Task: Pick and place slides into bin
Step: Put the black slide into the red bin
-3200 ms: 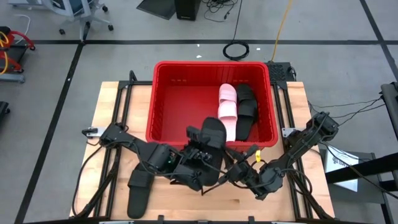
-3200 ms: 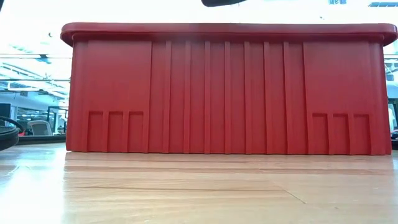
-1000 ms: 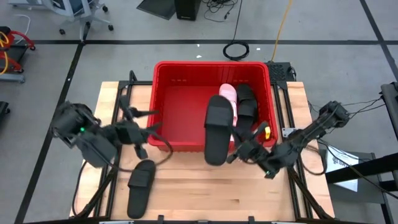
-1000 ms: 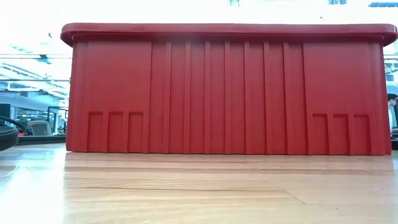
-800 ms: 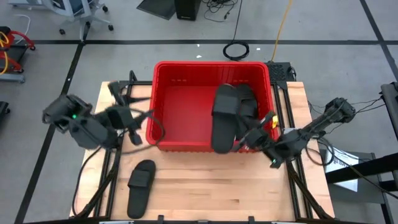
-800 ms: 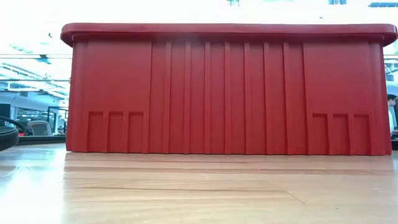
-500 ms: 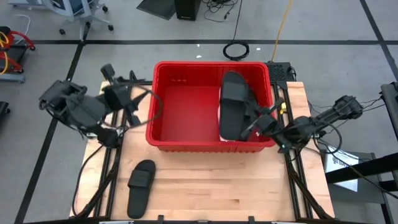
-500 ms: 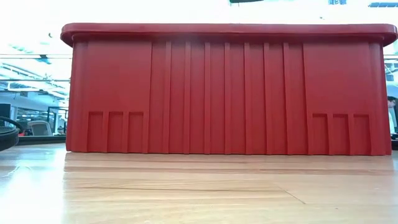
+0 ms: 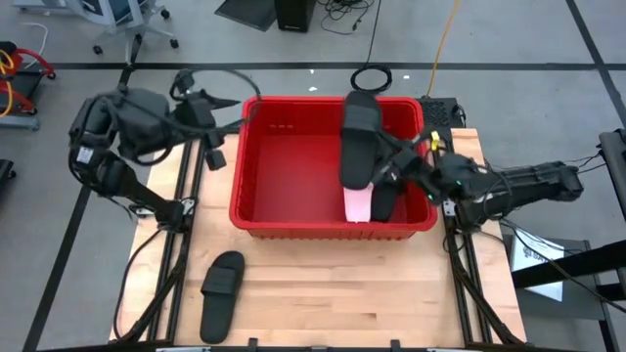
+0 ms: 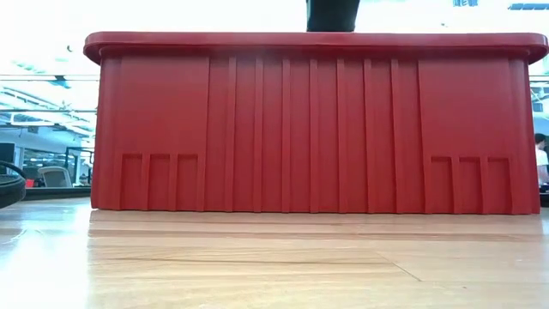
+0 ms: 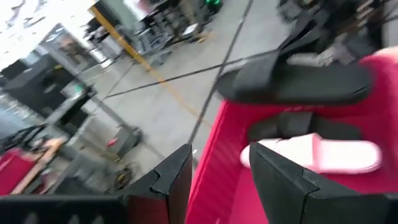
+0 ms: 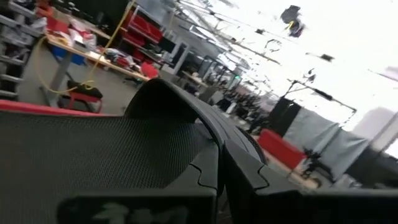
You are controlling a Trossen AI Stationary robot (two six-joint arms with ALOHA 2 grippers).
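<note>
- My right arm reaches in high from 3 o'clock, its right gripper point(image 9: 396, 168) over the bin's point(image 9: 256, 220) right half, fingers clamped together on a black slide point(image 9: 358, 137) hanging above the far rim.
- My left arm is folded back at 10 o'clock, off the table point(image 9: 323, 293); the left gripper point(image 9: 210, 132) holds nothing, fingers apart.
- A pink slide point(image 9: 358, 204) lies in the bin; another black slide point(image 9: 222, 293) lies on the table at 7 o'clock.

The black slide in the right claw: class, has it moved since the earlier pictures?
Yes. The black slide, shut in the right claw, has travelled from the red bin's near wall to above its far rim.
</note>
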